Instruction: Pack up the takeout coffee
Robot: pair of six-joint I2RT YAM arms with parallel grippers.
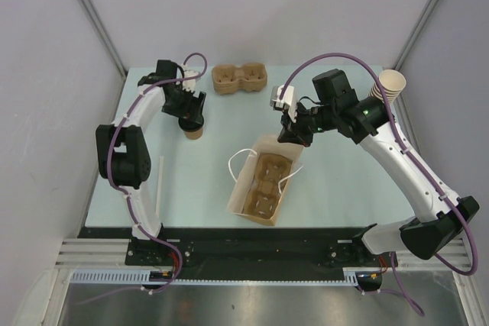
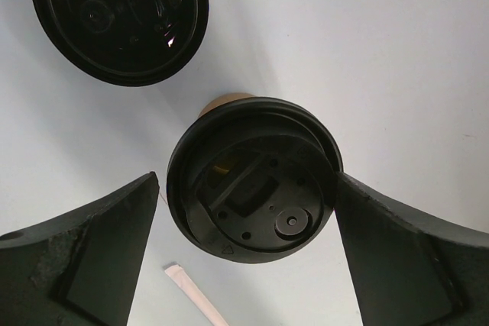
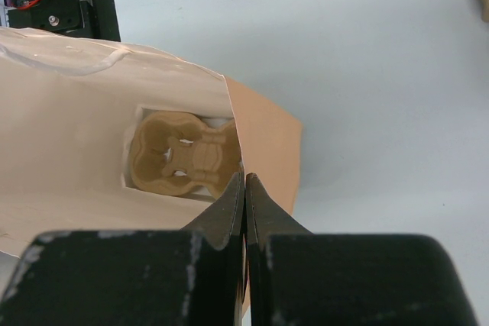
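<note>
Brown paper bag [image 1: 241,181], pulp tray [image 3: 183,159] inside, is sitting open near centre; the right gripper [image 3: 244,192] is pinching its rim. Far left, the left gripper [image 1: 192,118] is hanging, jaws spread, over the tan cup [image 1: 194,133] and black lid [image 2: 252,188]; only its wrist view is showing a second lid [image 2: 118,17].

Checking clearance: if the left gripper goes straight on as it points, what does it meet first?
Probably the black lid on the tan cup, framed by the open left gripper; depth unclear.
</note>
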